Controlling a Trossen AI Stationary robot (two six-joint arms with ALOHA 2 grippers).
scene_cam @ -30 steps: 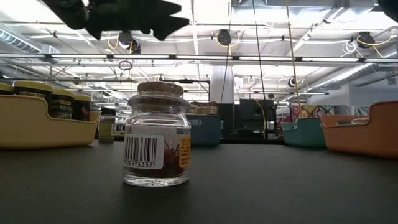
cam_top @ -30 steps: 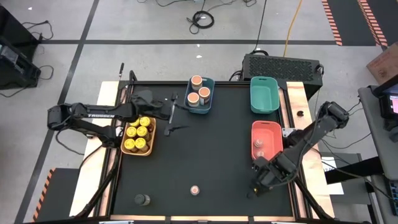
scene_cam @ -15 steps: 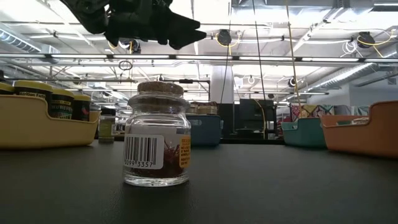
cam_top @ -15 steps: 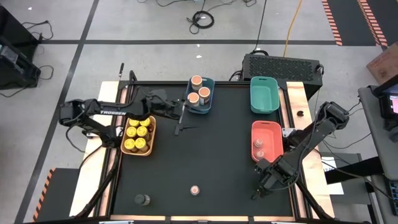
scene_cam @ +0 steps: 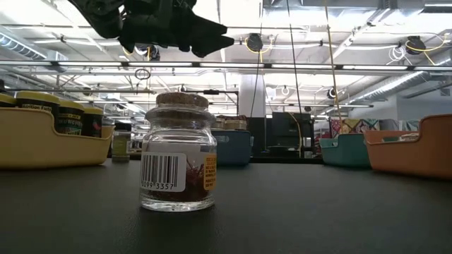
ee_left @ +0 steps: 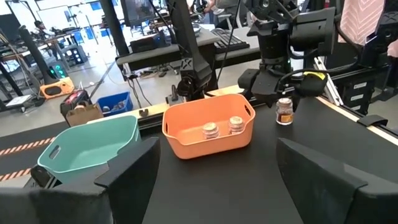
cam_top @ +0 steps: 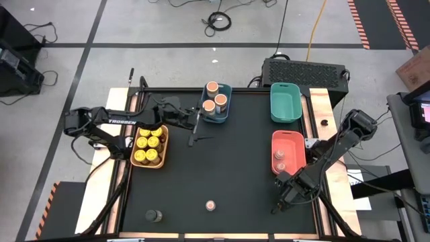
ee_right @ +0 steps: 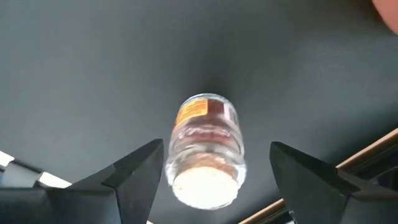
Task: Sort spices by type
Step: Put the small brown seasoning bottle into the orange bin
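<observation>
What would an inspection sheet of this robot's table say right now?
Surface: black table top, mostly bare.
Job's things: yellow-lidded jars in orange bin; tan-topped jars in blue bin; two small jars in red bin; teal bin empty; cork-topped jar and dark jar loose.
Clutter: nothing seen.
Grippers: left gripper open by blue bin; right gripper open above another jar.
Cables: on the floor.
Surroundings: workshop.
</observation>
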